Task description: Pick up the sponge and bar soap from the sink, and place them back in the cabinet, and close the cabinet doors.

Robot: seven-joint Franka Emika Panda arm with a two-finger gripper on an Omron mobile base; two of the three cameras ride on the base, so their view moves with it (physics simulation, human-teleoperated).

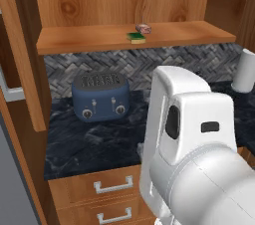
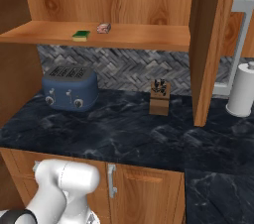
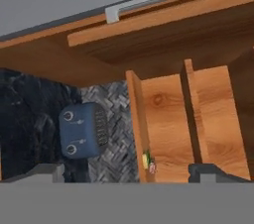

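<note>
The green-and-yellow sponge (image 1: 136, 37) (image 2: 81, 34) lies on the plank shelf of the open cabinet (image 1: 74, 40) (image 2: 149, 37). The pinkish bar soap (image 1: 143, 28) (image 2: 103, 28) sits just behind it, to its right. Both cabinet doors stand open: the left one (image 1: 20, 55) (image 3: 149, 20) and the right one (image 2: 208, 44) with its silver handle (image 2: 238, 44). In the rolled hand view the sponge (image 3: 146, 158) and soap (image 3: 152, 168) are small, far ahead on the shelf. My gripper (image 3: 130, 172) is open with nothing between its fingertips (image 3: 213, 172). The sink is out of view.
A blue toaster (image 1: 99, 95) (image 2: 69, 88) (image 3: 82, 130) stands on the dark marble counter (image 1: 89, 144) under the shelf. A knife block (image 2: 159, 96) and a white paper-towel roll (image 2: 243, 89) (image 1: 244, 69) stand to the right. Drawers (image 1: 112, 186) and a lower door handle (image 2: 111, 181) sit below the counter edge.
</note>
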